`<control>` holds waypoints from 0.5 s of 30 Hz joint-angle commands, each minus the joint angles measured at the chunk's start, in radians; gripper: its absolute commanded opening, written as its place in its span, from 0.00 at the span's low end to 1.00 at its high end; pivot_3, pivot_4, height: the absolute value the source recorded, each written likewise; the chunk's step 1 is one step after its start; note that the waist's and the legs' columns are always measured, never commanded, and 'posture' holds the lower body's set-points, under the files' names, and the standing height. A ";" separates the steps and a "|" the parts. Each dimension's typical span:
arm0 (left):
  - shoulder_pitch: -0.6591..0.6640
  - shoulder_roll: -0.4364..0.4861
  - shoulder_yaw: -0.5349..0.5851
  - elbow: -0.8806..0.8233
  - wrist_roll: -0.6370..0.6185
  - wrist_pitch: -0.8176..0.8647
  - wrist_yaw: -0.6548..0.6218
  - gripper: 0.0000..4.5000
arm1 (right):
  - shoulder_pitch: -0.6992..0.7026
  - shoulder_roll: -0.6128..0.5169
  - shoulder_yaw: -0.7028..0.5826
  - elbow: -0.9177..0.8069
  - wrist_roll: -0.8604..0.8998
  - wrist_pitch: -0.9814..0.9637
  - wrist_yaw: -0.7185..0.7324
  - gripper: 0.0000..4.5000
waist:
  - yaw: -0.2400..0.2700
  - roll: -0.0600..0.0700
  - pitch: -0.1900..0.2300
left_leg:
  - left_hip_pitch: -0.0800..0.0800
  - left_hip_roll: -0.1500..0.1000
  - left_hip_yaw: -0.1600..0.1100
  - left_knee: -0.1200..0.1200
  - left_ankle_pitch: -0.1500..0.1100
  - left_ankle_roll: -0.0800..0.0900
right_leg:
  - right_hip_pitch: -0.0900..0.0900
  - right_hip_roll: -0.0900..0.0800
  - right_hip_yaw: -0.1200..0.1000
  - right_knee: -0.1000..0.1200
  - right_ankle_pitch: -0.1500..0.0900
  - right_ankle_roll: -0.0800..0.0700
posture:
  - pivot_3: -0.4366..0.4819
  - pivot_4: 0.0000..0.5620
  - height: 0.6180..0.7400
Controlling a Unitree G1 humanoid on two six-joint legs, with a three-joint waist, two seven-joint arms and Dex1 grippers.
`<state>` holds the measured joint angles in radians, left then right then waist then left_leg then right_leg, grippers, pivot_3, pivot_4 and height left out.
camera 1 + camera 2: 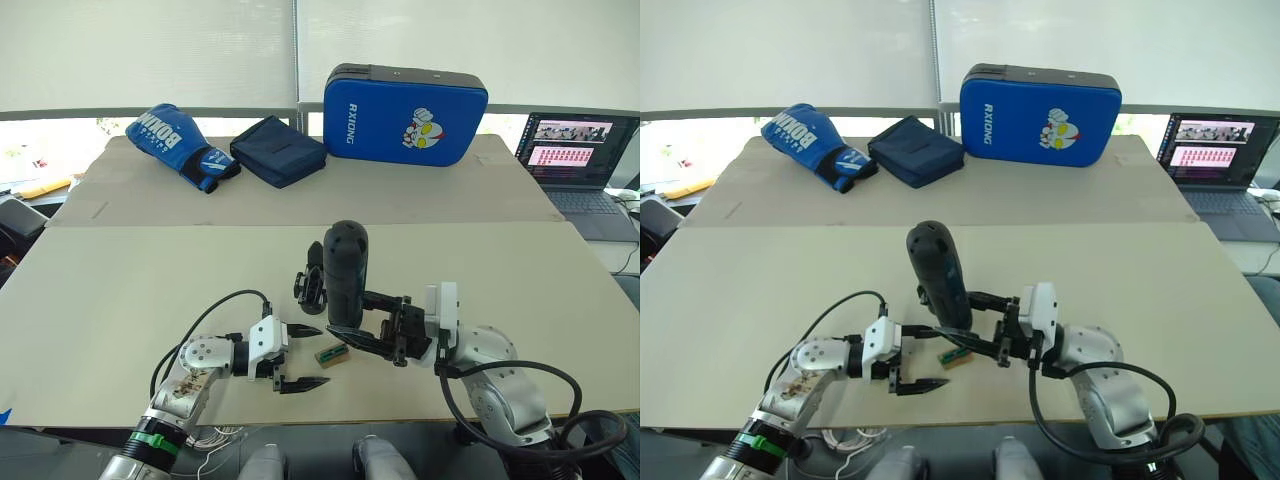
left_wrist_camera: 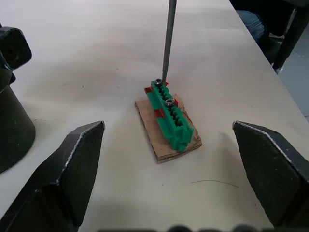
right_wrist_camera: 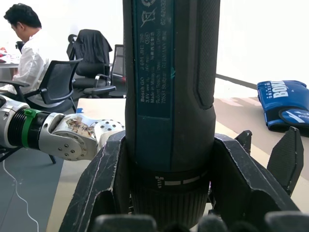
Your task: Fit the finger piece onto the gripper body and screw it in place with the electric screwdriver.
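My right gripper [image 1: 352, 316] is shut on the electric screwdriver [image 1: 346, 268], a thick dark cylinder held upright over the table. Its thin metal bit [image 2: 167, 43] comes down onto a screw in a small green-and-tan block [image 2: 169, 118]. My left gripper [image 1: 303, 357] stands open, one finger on each side of that block and apart from it. The gripper body [image 1: 311, 283], a small black block on a round base, stands just behind and left of the screwdriver, and also shows in the left wrist view [image 2: 12, 111]. The finger piece shows at the gripper body.
At the back of the table [image 1: 120, 290] lie a blue boxing glove [image 1: 180, 145], a navy pouch [image 1: 278, 150] and a blue strike pad [image 1: 405, 115]. A laptop [image 1: 580, 150] stands at the far right. A person [image 3: 29, 53] sits at a desk beyond the table.
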<state>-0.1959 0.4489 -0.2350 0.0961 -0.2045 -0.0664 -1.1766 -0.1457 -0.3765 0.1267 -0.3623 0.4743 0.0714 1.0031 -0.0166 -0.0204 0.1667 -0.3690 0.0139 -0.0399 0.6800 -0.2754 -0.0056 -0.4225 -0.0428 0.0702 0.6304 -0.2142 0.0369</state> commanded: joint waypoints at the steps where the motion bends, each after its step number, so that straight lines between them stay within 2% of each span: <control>1: 0.029 0.003 -0.027 0.013 0.006 0.007 -0.004 1.00 | -0.023 0.005 -0.008 -0.030 0.023 -0.039 0.009 0.42 | 0.000 0.000 0.000 | 0.000 0.000 0.000 0.000 0.000 0.000 | 0.000 0.000 0.000 0.000 0.000 0.000 | 0.48 0.27 1.00; 15: 0.035 0.003 -0.028 0.017 0.006 0.003 -0.005 1.00 | -0.027 -0.006 -0.010 -0.032 0.037 -0.014 0.019 0.42 | 0.000 0.000 0.000 | 0.000 0.000 0.000 0.000 0.000 0.000 | 0.000 0.000 0.000 0.000 0.000 0.000 | 0.48 0.27 1.00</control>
<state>-0.1904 0.4489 -0.2348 0.0925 -0.2051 -0.0681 -1.1739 -0.1580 -0.3815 0.1277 -0.3520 0.4762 0.0719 1.0209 -0.0166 -0.0202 0.1666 -0.3689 0.0139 -0.0399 0.6799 -0.2754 -0.0056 -0.4225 -0.0428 0.0702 0.6305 -0.2142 0.0369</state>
